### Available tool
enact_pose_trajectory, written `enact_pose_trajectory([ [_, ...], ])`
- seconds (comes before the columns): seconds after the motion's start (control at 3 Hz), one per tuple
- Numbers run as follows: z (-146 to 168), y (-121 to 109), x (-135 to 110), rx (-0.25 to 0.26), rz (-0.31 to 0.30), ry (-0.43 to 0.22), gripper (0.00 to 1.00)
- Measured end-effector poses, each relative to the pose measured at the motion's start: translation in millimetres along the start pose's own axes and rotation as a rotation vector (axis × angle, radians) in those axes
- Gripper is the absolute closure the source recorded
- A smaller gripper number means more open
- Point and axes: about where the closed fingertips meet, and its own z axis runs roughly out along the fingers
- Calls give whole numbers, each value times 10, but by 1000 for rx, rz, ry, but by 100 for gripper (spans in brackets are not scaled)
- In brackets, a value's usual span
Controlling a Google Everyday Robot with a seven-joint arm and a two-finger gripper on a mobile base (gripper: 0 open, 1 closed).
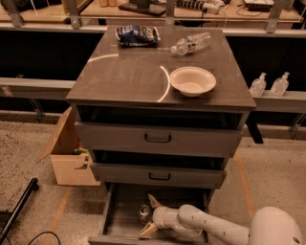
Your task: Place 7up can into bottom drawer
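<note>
A grey cabinet (158,139) is standing on a speckled floor (28,153), its glossy surface (129,72) catching a curved glare of overhead light. A cardboard box (67,162) is sitting just beside it on the left; long wooden benches (38,12) are running behind. The end effector (149,215) is showing low at the cabinet's foot.

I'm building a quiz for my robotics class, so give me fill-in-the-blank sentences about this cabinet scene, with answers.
In the cabinet, the 7up can stands in the ____ drawer.
The gripper, reaching into that drawer around the can, has its fingers ____.
The water bottle on top of the cabinet lies on its ____.
Missing words: bottom; open; side.
</note>
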Motion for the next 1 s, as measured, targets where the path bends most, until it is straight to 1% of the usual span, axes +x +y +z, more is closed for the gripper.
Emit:
enact_pose_trajectory([
  [0.33, -220, -52, 13, 56, 50, 57, 16],
  [0.67, -574, -145, 80, 144, 82, 143, 40],
  [1.0, -1003, -233, 134, 184, 77, 221, 64],
])
